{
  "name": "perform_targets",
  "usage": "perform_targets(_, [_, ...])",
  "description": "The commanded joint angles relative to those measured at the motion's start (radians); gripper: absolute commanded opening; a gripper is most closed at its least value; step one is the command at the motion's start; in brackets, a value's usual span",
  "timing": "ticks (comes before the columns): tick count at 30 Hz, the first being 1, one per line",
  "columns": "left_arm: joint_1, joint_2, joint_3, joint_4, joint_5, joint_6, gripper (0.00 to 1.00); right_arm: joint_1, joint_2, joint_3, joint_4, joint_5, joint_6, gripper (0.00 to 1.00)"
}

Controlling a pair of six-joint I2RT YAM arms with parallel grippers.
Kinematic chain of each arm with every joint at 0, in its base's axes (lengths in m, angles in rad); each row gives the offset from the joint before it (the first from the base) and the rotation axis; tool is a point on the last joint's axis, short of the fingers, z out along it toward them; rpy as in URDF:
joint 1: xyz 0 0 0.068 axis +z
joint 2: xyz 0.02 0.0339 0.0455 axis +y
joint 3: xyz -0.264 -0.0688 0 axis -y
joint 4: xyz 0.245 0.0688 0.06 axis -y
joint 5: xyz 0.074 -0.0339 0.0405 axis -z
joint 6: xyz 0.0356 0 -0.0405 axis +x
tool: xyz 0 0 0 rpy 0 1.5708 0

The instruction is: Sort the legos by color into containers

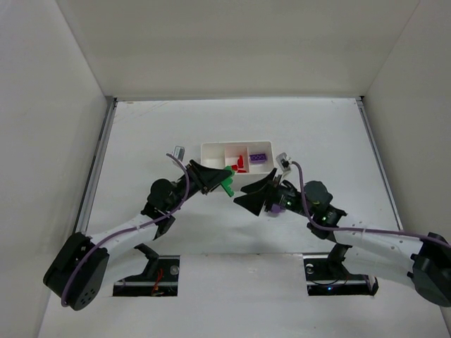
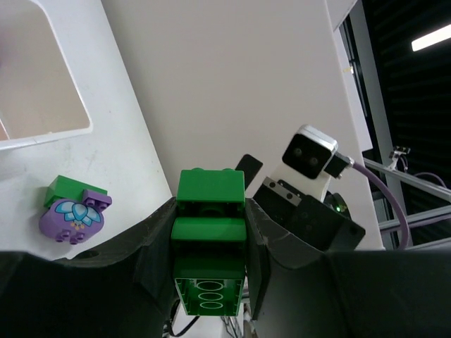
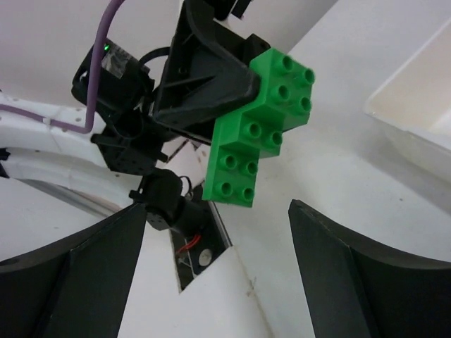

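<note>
My left gripper (image 1: 223, 184) is shut on a green stepped lego (image 1: 227, 186) and holds it above the table just in front of the white tray (image 1: 236, 145). In the left wrist view the lego (image 2: 210, 232) sits between the dark fingers. It also shows in the right wrist view (image 3: 261, 134). My right gripper (image 1: 256, 192) is open and empty, facing the left one; its fingers (image 3: 77, 282) stand wide apart. The tray's middle compartment holds red pieces (image 1: 240, 163), the right one a purple brick (image 1: 258, 157). A purple and green piece (image 2: 72, 210) lies on the table near the tray corner (image 2: 49, 134).
White walls enclose the table on three sides. Two cutouts with the arm bases (image 1: 158, 271) lie at the near edge. The right arm's wrist camera (image 2: 310, 151) is close to my left gripper.
</note>
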Motion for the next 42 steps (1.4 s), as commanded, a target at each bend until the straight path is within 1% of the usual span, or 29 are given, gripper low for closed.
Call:
perform_targets(1, [-0.009,-0.046,-0.014,0.108,0.040,-0.008,0.19,-0.034,0.060,0.011,0.137,-0.123,0.108,0.87])
perform_targets(4, [-0.014,-0.054,-0.020,0.108,0.043,-0.005,0.19,-0.033,0.131,0.022,0.215,-0.160,0.149,0.83])
perform_targets(9, [-0.026,-0.061,-0.024,0.119,0.054,-0.001,0.19,-0.033,0.211,0.028,0.311,-0.165,0.194,0.72])
perform_targets(13, [-0.026,-0.058,-0.035,0.119,0.060,0.001,0.19,-0.033,0.228,0.017,0.369,-0.174,0.209,0.71])
perform_targets(16, [-0.029,-0.057,-0.037,0.119,0.060,0.004,0.19,-0.033,0.241,0.020,0.378,-0.180,0.214,0.68])
perform_targets(21, [-0.042,-0.055,-0.035,0.121,0.060,0.010,0.19,-0.033,0.298,0.034,0.386,-0.181,0.231,0.54])
perform_targets(24, [-0.042,-0.054,-0.038,0.121,0.060,0.012,0.19,-0.033,0.326,0.040,0.406,-0.183,0.251,0.48])
perform_targets(26, [-0.042,-0.052,-0.043,0.121,0.058,0.012,0.20,-0.033,0.340,0.045,0.418,-0.192,0.263,0.41])
perform_targets(27, [-0.042,-0.052,-0.043,0.119,0.058,0.015,0.22,-0.033,0.346,0.046,0.426,-0.195,0.269,0.38])
perform_targets(29, [-0.037,-0.057,-0.047,0.102,0.045,0.027,0.28,-0.033,0.346,0.045,0.432,-0.189,0.266,0.35])
perform_targets(33, [-0.036,-0.078,-0.052,0.052,0.014,0.047,0.41,-0.036,0.347,0.042,0.414,-0.155,0.255,0.33])
perform_targets(37, [-0.036,-0.106,-0.050,0.001,-0.001,0.073,0.51,-0.039,0.347,0.039,0.398,-0.116,0.240,0.32])
perform_targets(40, [-0.036,-0.123,-0.050,-0.028,-0.009,0.082,0.53,-0.039,0.341,0.039,0.378,-0.080,0.229,0.31])
perform_targets(42, [-0.032,-0.133,-0.057,-0.042,-0.018,0.085,0.52,-0.040,0.329,0.039,0.366,-0.056,0.225,0.31])
